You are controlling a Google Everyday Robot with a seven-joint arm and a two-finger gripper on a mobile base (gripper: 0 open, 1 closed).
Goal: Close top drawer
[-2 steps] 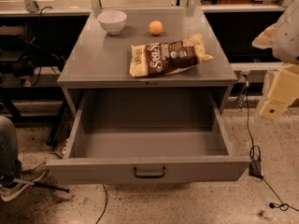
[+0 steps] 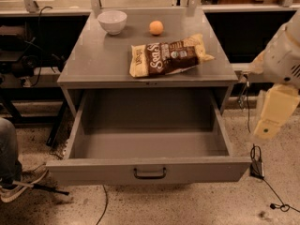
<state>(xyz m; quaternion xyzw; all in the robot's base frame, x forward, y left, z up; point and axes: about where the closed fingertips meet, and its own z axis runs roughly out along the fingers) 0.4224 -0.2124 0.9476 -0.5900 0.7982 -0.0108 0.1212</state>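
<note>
The top drawer (image 2: 149, 170) of the grey metal cabinet is pulled far out toward me. Its flat front carries a small dark bar handle (image 2: 150, 174) at the centre, and the inside of the drawer is bare. My gripper (image 2: 273, 112) shows as a cream-coloured part at the right edge of the camera view. It hangs in the air beside the drawer's right front corner, apart from it and touching nothing.
On the cabinet top (image 2: 93, 64) lie a brown and cream snack bag (image 2: 168, 57), an orange (image 2: 156, 27) and a white bowl (image 2: 112, 21). A person's leg and shoe (image 2: 11, 172) are at the lower left. Cables (image 2: 262, 182) lie on the floor at the right.
My arm at the right has come down a little and slightly left. The drawer and the things on the cabinet have not moved.
</note>
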